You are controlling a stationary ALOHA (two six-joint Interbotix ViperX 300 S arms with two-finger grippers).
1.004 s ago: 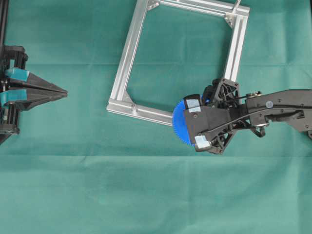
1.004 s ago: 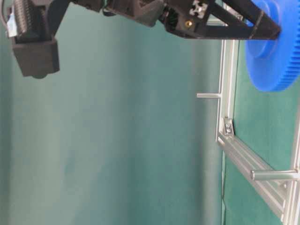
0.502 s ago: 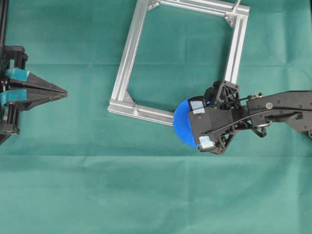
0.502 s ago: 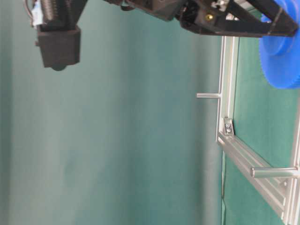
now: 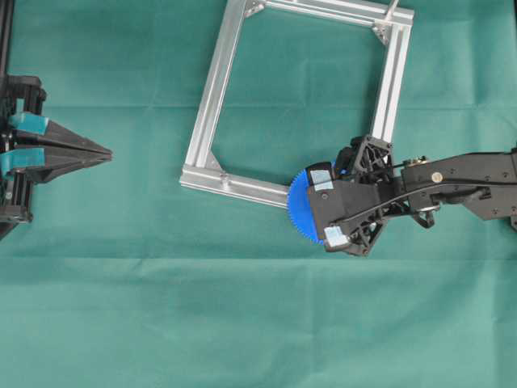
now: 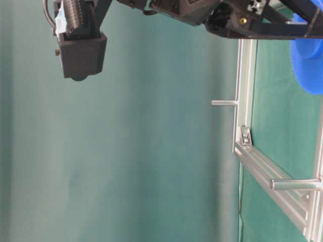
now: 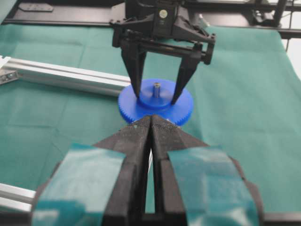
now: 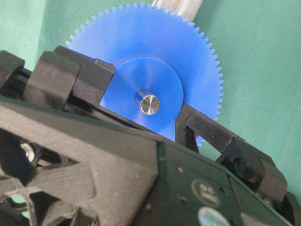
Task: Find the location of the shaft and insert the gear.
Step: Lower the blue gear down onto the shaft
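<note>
The gear sits at the near right corner of the aluminium frame, above the green cloth that covers the table. In the right wrist view a round silvery tip, the shaft, shows through the gear's centre hole, standing proud in the middle of the raised hub. In the left wrist view the same pin stands a little proud of the hub, with the gear level around it.

The right gripper reaches in from the right side of the overhead view and points down over the gear. Its two black fingers straddle the hub, one on each side, with their tips down at the hub's edges. They grasp the gear by the hub, spread wide to fit it. In the table-level view only a part of the blue rim shows at the right edge, under the black arm.

The left gripper rests at the far left of the overhead view, well apart from the frame and the gear. Its fingers are clenched together with nothing between them, their tips meeting in a point that faces the gear.

Two more short metal pegs stick out from the frame bars in the table-level view
</note>
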